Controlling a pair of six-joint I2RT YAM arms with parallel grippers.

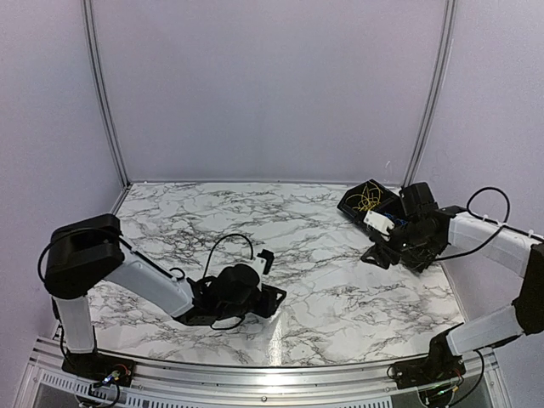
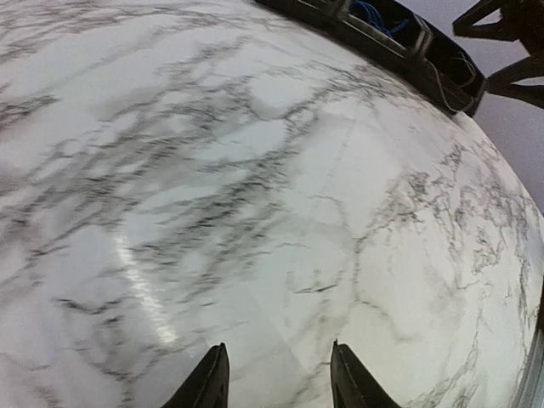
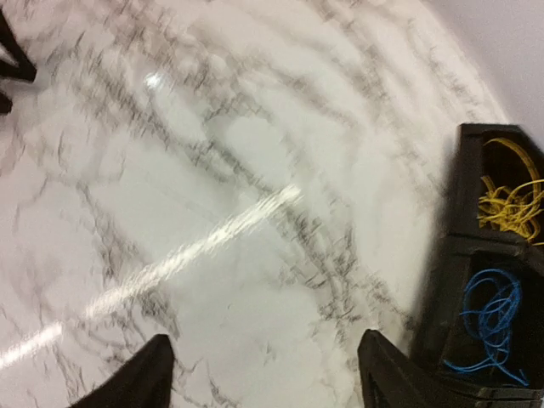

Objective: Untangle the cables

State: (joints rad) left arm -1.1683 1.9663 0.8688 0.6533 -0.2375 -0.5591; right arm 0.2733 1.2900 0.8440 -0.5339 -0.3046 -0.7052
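The cables lie in a black divided tray (image 1: 353, 204) at the table's far right. A yellow bundle (image 3: 508, 202) fills one compartment and a blue bundle (image 3: 489, 321) the one beside it. The yellow bundle also shows in the top view (image 1: 365, 201), and the blue one in the left wrist view (image 2: 374, 13). I see no black wires in the tray. My right gripper (image 3: 265, 374) is open and empty, low over the marble just left of the tray. My left gripper (image 2: 279, 378) is open and empty over bare marble near the table's front.
The marble tabletop (image 1: 323, 280) lies between the two arms. The left gripper (image 1: 272, 277) sits at front centre and the right gripper (image 1: 374, 251) at the right. A thin black lead (image 1: 231, 240) loops above the left wrist. Walls close the back and sides.
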